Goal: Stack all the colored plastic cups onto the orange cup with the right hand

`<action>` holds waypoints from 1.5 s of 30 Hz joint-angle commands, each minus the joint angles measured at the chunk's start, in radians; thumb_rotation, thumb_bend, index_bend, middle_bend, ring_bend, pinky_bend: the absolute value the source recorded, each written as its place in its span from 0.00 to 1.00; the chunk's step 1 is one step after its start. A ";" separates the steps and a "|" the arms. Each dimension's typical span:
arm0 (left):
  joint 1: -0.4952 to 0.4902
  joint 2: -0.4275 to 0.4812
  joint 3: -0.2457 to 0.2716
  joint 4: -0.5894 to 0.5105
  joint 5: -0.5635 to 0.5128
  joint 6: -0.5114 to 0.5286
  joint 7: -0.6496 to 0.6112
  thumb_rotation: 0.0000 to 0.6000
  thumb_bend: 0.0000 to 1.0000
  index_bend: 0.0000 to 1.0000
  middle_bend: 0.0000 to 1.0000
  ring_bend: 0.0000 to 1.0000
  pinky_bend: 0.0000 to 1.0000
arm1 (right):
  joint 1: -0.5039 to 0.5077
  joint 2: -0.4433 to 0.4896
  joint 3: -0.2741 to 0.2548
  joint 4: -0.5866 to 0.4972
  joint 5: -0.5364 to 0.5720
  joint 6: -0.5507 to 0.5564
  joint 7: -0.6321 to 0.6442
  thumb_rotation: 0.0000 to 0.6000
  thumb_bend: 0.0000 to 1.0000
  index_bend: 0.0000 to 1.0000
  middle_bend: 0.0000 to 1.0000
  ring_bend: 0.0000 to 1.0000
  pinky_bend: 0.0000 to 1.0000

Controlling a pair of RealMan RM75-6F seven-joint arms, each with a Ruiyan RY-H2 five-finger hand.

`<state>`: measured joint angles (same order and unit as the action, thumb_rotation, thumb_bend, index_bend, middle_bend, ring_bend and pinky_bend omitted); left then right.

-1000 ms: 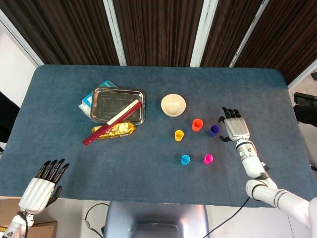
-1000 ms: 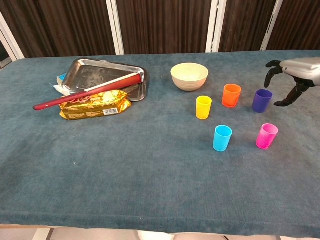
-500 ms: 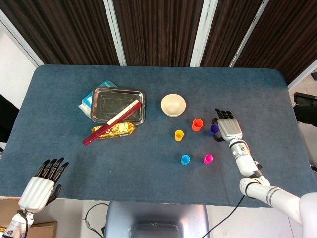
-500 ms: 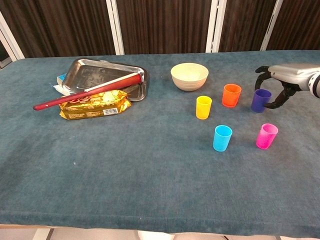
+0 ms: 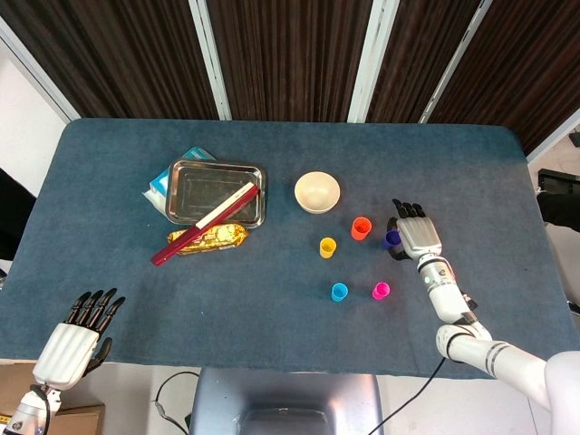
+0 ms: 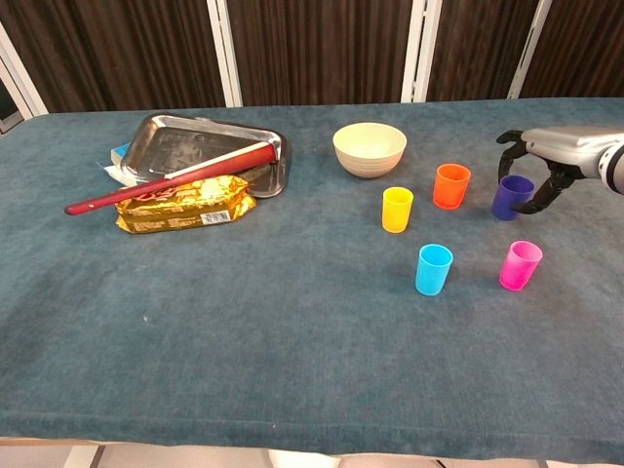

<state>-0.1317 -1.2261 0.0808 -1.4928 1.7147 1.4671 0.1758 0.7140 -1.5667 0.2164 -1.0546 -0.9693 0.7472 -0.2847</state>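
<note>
From the head view, I am looking down at the table. My right hand (image 5: 410, 234) is sitting just right of the purple cup (image 5: 391, 238), with its dark fingers (image 5: 400, 210) curving around the cup. I cannot tell from up here if they are squeezing it. The orange cup (image 5: 361, 227) is just left of the purple one. The yellow cup (image 5: 327, 246) is a bit more left and nearer to me. The blue cup (image 5: 339, 291) and the pink cup (image 5: 381, 290) are standing nearer still. My left hand (image 5: 80, 337) is resting far off at the near left corner, fingers straight and holding nothing.

From the chest view, I am seeing the right hand (image 6: 546, 156) from the side. One finger is hooking over the far side of the purple cup (image 6: 511, 196) and the thumb (image 6: 548, 192) is coming in on its right. The cup is standing on the table, and I think the fingers are not tight on it yet.

To do this well, I am thinking I should close slowly so the light cup does not tip, lift it straight up, then bring it over the orange cup (image 6: 451, 185) and lower it in gently.
</note>
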 commanded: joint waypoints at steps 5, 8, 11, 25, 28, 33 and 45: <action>0.001 0.002 0.000 -0.001 0.000 0.004 -0.004 1.00 0.51 0.00 0.00 0.00 0.09 | -0.018 0.058 0.046 -0.104 -0.012 0.069 0.065 1.00 0.45 0.61 0.03 0.00 0.00; 0.001 0.003 0.000 -0.001 0.000 0.005 -0.006 1.00 0.51 0.00 0.00 0.00 0.09 | -0.018 0.091 0.074 -0.168 -0.009 0.098 0.079 1.00 0.45 0.61 0.04 0.00 0.00; 0.002 0.004 0.000 -0.002 0.002 0.009 -0.008 1.00 0.51 0.00 0.00 0.00 0.09 | -0.008 0.111 0.099 -0.219 0.007 0.120 0.069 1.00 0.45 0.61 0.04 0.00 0.00; 0.004 0.008 0.000 0.000 -0.001 0.010 -0.013 1.00 0.51 0.00 0.00 0.00 0.09 | 0.088 -0.001 0.094 -0.163 0.155 0.121 -0.095 1.00 0.45 0.61 0.04 0.00 0.00; 0.003 0.009 -0.002 0.000 -0.005 0.008 -0.013 1.00 0.51 0.00 0.00 0.00 0.09 | 0.097 -0.022 0.088 -0.138 0.157 0.116 -0.094 1.00 0.45 0.61 0.04 0.00 0.00; 0.001 0.009 -0.005 -0.001 -0.005 0.008 -0.015 1.00 0.51 0.00 0.00 0.00 0.09 | 0.101 -0.027 0.081 -0.129 0.167 0.115 -0.104 1.00 0.45 0.60 0.04 0.00 0.00; -0.002 0.009 -0.004 0.001 -0.008 0.002 -0.020 1.00 0.51 0.00 0.00 0.00 0.09 | 0.093 0.014 0.056 -0.203 0.178 0.112 -0.124 1.00 0.45 0.00 0.00 0.00 0.00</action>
<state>-0.1335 -1.2175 0.0765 -1.4916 1.7072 1.4696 0.1556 0.8130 -1.5677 0.2756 -1.2341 -0.7733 0.8525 -0.4183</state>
